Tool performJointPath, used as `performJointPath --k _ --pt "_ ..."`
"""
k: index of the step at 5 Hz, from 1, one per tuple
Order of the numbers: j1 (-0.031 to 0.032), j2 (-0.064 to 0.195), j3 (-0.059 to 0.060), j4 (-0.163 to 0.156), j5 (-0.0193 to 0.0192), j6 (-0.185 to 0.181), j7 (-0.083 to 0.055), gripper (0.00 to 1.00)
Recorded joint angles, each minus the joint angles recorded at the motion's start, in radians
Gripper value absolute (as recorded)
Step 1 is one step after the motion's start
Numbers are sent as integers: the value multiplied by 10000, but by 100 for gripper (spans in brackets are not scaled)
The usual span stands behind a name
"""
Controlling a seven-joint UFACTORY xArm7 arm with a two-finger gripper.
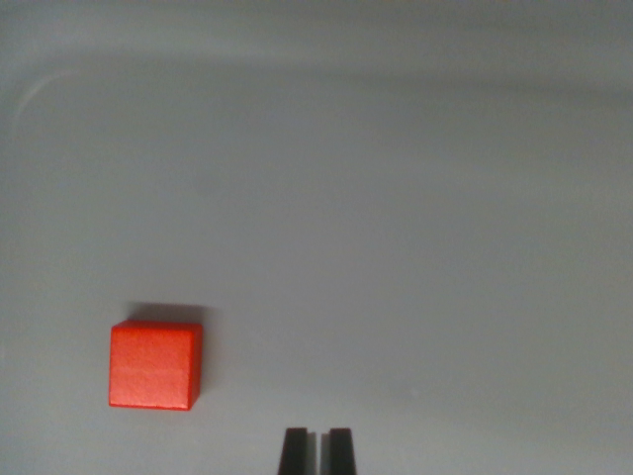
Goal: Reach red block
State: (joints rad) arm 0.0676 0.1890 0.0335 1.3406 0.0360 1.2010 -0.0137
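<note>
A plain grey surface (pixel 396 198) carries only the block (pixel 154 365) (red, flat on it). The block lies toward the wrist view's left of the gripper (pixel 316 450), apart from it; its jaws are nearly closed, holding nothing.

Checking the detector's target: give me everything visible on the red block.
The red block is a small cube, bright orange-red, matte, with no markings that show. Its top face fills most of what is seen, and a narrow darker side face shows along its right edge. It sits flat and roughly square to the frame on the plain grey surface, low in the wrist view's left, casting a soft shadow past its upper edge. Nothing but the surface touches it; the claw is apart, to its right, with fingertips nearly together.
</note>
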Motion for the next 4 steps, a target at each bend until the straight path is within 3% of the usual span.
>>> performJointPath --k 1,2,3,4 --pt "0 0 0 0 0 0 0 0" --pt "118 236 96 -265 -5 -473 -10 0" --pt "118 236 96 -265 -5 -473 -10 0" --pt "231 461 188 -518 -10 -926 -19 0"
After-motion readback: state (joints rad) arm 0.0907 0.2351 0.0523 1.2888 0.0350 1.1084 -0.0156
